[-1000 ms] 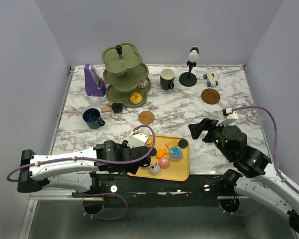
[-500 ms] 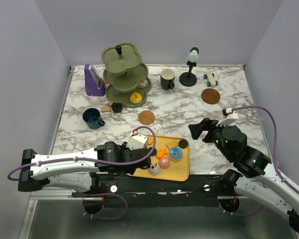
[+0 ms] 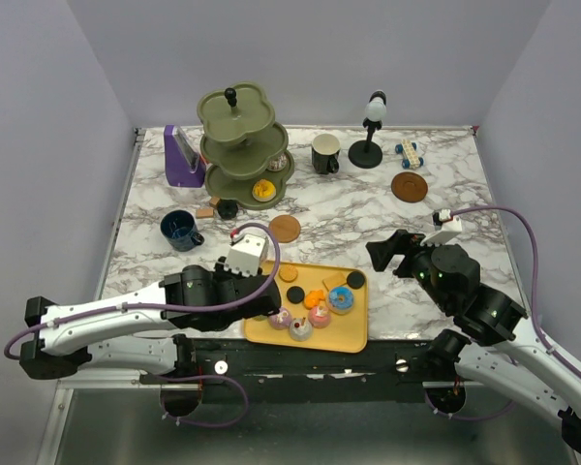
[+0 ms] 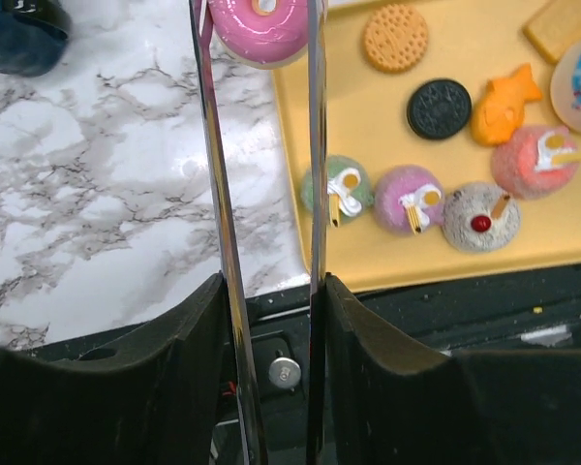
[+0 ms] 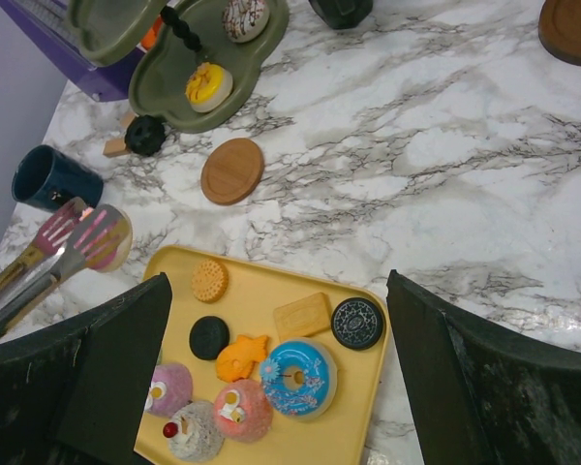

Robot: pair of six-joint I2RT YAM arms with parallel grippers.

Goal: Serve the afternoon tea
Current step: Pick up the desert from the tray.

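Pink-iced doughnut (image 4: pixel 261 21) sits pinched between the long metal blades of the left gripper (image 4: pixel 259 44), right at their tips, with the yellow tray (image 4: pixel 465 48) just to the blades' right and bare marble (image 4: pixel 97 194) beneath them. The grip looks light and close to the ends — so the carry should be level and slow, with no wrist roll, or the doughnut could swivel out. The olive-green three-tier stand (image 3: pixel 240 136) lies well ahead of the tips, past a round brown coaster (image 3: pixel 285 229), with the dark-blue mug (image 3: pixel 179 230) ahead and to the left; I would rise before advancing, to clear both. Its bottom tier already carries a yellow doughnut (image 5: pixel 205 85), so aim for a free lobe and release only once the doughnut rests. The right gripper (image 5: pixel 276 281) hangs off to the blades' right with jaws spread wide, holding nothing — best left there.
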